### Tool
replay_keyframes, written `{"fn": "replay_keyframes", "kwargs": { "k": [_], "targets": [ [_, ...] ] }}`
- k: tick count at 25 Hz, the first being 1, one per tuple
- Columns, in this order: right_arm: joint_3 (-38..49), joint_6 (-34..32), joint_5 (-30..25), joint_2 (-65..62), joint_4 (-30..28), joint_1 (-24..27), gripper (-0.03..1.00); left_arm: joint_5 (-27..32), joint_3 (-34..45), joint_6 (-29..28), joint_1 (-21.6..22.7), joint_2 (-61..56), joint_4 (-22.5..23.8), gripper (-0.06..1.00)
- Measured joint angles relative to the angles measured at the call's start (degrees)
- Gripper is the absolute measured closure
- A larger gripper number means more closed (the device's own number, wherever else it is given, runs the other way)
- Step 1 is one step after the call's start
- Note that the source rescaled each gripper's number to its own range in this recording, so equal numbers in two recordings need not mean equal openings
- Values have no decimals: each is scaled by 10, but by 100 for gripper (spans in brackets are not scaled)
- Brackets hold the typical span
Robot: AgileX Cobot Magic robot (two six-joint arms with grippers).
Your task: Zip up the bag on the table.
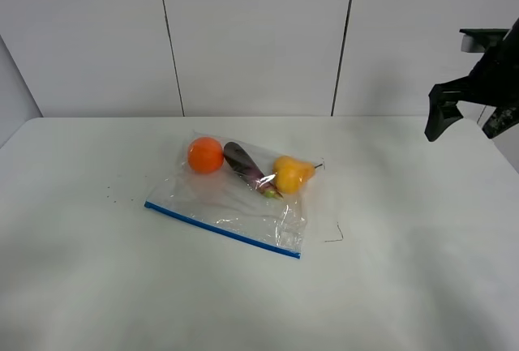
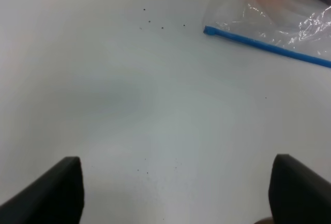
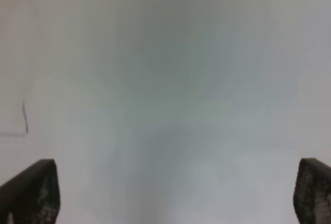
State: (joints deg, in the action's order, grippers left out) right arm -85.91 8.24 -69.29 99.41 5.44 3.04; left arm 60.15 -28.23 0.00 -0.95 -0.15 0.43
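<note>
no brand, label or writing can be read anywhere, neither on the bag (image 1: 235, 197) nor on the tabletop (image 1: 97, 286).

the bag lies flat near the middle of the tabletop in the exterior high view, a clear crinkly plastic pouch. its long axis follows the blue zipper strip (image 1: 220, 228), which runs slantwise from the left, farther back, to the right, nearer the camera. that zipper edge faces the near side of the tabletop; the closed side faces the back wall. along the far side, seen through the plastic, sit an orange (image 1: 205, 155), a purple eggplant (image 1: 243, 164) and a yellow pear (image 1: 292, 174), in a row from left to right.

the right gripper (image 1: 466, 112) hangs above the tabletop at the right edge of the high view, well apart from the bag, its fingers spread wide and holding nothing. the left gripper (image 2: 176, 193) shows only in its wrist view, fingers likewise spread wide over bare tabletop, with one end of the zipper strip and the orange ahead of it, not touching.
</note>
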Motion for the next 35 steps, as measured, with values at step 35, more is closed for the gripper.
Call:
{"fn": "replay_keyframes", "kwargs": {
  "k": [35],
  "targets": [
    [574, -43, 102, -882, -7, 0, -3, 0, 0, 0, 0, 0, 0, -5]
  ]
}}
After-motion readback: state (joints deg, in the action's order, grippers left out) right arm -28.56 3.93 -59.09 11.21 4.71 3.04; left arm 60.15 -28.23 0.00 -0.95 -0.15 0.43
